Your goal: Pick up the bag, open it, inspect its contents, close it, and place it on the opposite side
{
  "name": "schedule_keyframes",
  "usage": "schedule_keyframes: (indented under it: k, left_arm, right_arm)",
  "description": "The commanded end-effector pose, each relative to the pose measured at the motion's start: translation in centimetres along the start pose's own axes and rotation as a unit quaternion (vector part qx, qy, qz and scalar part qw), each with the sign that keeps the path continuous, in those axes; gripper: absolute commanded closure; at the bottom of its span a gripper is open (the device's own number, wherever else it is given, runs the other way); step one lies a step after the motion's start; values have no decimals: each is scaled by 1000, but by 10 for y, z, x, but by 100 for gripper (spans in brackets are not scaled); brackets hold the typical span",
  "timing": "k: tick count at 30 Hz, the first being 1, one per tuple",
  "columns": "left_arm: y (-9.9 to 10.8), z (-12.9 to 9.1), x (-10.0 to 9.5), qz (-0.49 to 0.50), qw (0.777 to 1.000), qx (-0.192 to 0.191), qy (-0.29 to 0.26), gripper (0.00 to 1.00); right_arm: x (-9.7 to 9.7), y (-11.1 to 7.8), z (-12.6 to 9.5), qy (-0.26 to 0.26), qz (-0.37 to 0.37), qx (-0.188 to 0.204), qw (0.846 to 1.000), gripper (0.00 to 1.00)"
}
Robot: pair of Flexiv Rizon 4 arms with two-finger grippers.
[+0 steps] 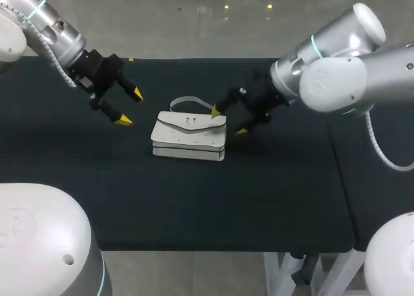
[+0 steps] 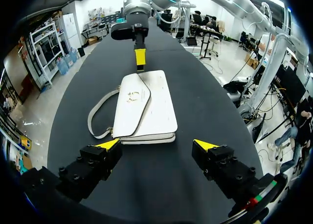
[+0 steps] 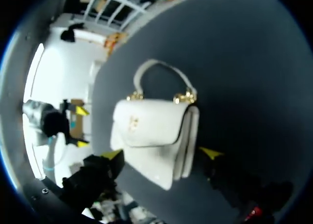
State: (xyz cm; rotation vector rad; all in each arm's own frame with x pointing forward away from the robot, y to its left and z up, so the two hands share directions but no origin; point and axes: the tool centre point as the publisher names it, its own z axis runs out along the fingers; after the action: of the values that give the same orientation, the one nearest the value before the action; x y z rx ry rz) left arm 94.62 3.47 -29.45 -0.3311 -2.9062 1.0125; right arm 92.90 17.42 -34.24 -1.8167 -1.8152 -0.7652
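Observation:
A white handbag with a gold clasp lies flat on the black table, flap shut, its strap curling off the far side. My right gripper is open at the bag's right end. In the right wrist view the bag reaches in between the spread fingers of that gripper. My left gripper hangs open a short way left of the bag, nothing in it. From the left wrist, the bag lies just ahead of the open gripper, and one right fingertip shows beyond it.
The black table holds nothing else. Its far edge and right edge run close under my right arm. Bare cloth stretches wide on both sides of the bag.

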Motion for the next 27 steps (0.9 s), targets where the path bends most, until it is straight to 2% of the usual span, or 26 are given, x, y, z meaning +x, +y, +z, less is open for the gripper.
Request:
schedule_keyframes:
  k: [1, 7, 16, 19, 22, 27]
  left_arm:
    - [1, 1, 0, 1, 1000, 1, 0, 0]
    - [1, 1, 0, 1, 1000, 1, 0, 0]
    - [1, 1, 0, 1, 1000, 1, 0, 0]
    - [1, 1, 0, 1, 1000, 1, 0, 0]
    - [1, 1, 0, 1, 1000, 1, 0, 0]
    - [1, 1, 0, 1, 1000, 1, 0, 0]
  right_arm:
    - [21, -18, -37, -58, -50, -8, 997, 0]
    - [37, -31, -55, -112, -163, 4, 980, 0]
    - [44, -41, -65, -185, -281, 11, 942, 0]
    - [47, -44, -67, -215, -325, 7, 921, 0]
    - [50, -50, -69, -247, -377, 6, 893, 0]
    - [50, -50, -69, -247, -377, 6, 893, 0]
